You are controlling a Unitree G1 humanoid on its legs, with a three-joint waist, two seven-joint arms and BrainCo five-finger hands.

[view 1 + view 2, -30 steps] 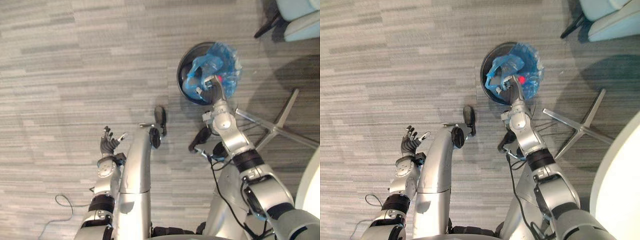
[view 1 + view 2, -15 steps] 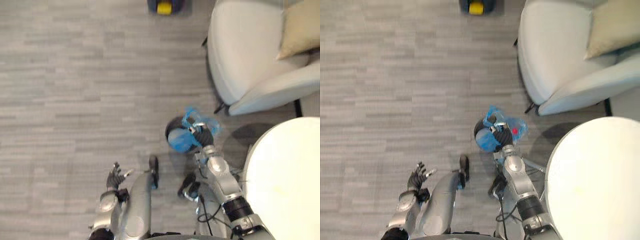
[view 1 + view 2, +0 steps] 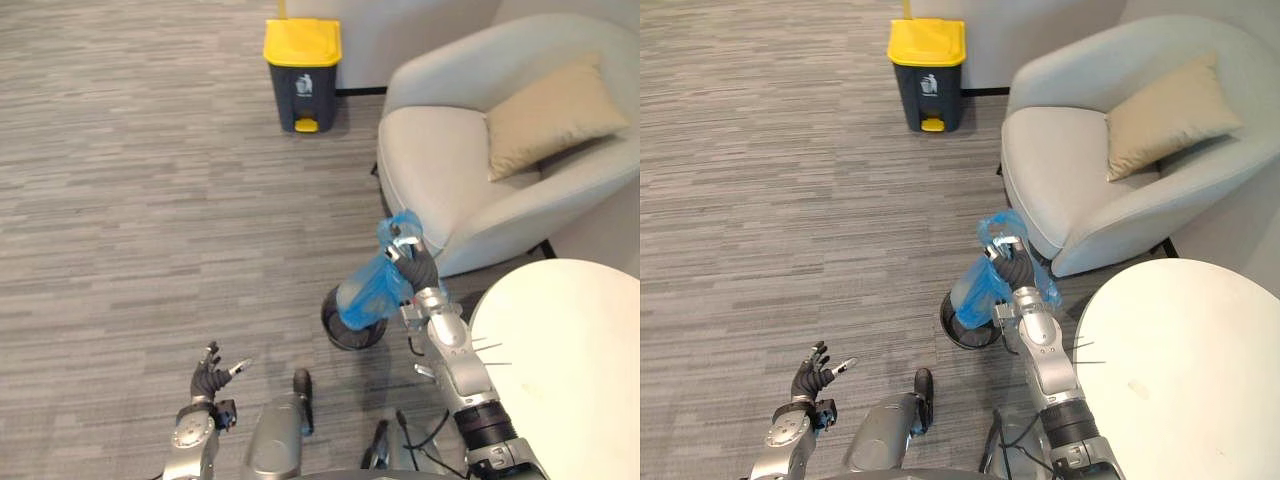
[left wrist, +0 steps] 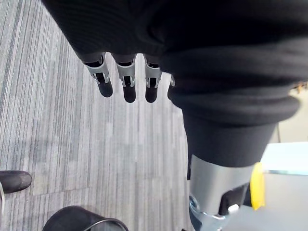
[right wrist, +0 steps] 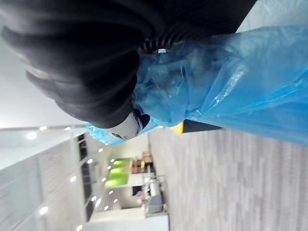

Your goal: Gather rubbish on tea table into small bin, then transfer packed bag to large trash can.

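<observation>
right hand (image 3: 418,266): clenched on blue bag (image 3: 370,290) top | bag: hung over small bin (image 3: 343,332), bottom possibly inside | left hand (image 3: 207,381): fingers spread | large trash can (image 3: 302,72): well apart

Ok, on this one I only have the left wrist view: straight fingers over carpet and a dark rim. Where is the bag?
Observer: The blue bag hangs from the right hand, whose fingers are curled round its gathered top.
Operator: Is it out of the bin?
Observer: Its lower end overlaps the mouth of the small black bin in both eye views. I cannot tell if it has cleared the rim.
Operator: And the big can?
Observer: The yellow-lidded trash can stands farther off across the carpet, lid shut, beside a pale armchair.
</observation>
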